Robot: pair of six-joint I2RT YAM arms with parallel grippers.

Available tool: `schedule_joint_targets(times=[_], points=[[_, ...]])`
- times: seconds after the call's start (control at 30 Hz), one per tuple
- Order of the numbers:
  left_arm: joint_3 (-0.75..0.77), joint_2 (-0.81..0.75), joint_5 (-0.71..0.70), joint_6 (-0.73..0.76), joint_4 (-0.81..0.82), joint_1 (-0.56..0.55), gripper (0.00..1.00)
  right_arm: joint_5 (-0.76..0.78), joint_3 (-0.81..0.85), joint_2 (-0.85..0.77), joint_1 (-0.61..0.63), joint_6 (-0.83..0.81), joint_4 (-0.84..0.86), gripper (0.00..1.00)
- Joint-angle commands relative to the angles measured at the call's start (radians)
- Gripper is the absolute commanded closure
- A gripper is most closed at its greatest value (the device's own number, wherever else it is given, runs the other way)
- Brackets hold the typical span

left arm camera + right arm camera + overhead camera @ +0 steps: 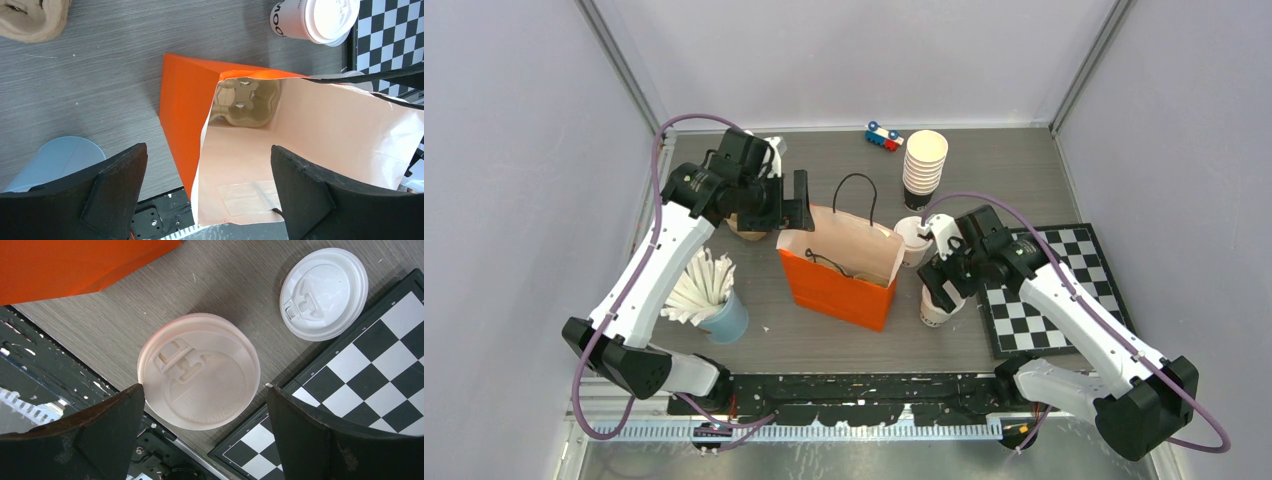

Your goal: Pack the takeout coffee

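1. The right gripper (205, 389) hangs spread wide, holding nothing, directly above one lidded cup (200, 370). A finger stands on each side of the lid and clear of it.
2. That cup stands upright on the table between the orange bag (834, 285) and the chessboard (1049, 290), near the front edge. The second lidded cup (324, 292) stands farther back, just beside the bag's right side.
3. I judge these cups to be light, thin-walled paper that dents under a hard squeeze. The plastic lid is smooth and could pop off if I press on it. I cannot tell whether there is liquid inside, so I treat them as full and keep them upright.
4. I would take hold on the paper wall just under the lid rim, closing only enough to carry.
5. The left gripper (207, 150) is also spread and empty, poised over the bag's open mouth.
6. The bag stands upright with its mouth open. A cardboard carrier (245, 102) lies at the bottom, its cup wells empty as far as I can see. No cup is in the bag yet.
7. Another carrier (30, 20) sits on the table to the left of the bag.
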Motion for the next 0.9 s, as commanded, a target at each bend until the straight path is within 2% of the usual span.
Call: schedule_joint_targets(times=[0.0,0.23,0.87], points=[[-0.012,-0.032,0.004,0.011,0.030,0.004,0.05,-0.017,0.035,-0.010,-0.004,0.003,-0.006,0.04],[-0.014,-0.032,0.003,0.011,0.033,0.004,0.05,0.018,0.015,-0.007,-0.003,0.005,0.027,0.05],[-0.016,-0.028,0.006,0.011,0.038,0.005,0.05,-0.024,-0.040,-0.011,-0.002,0.000,0.051,0.09]])
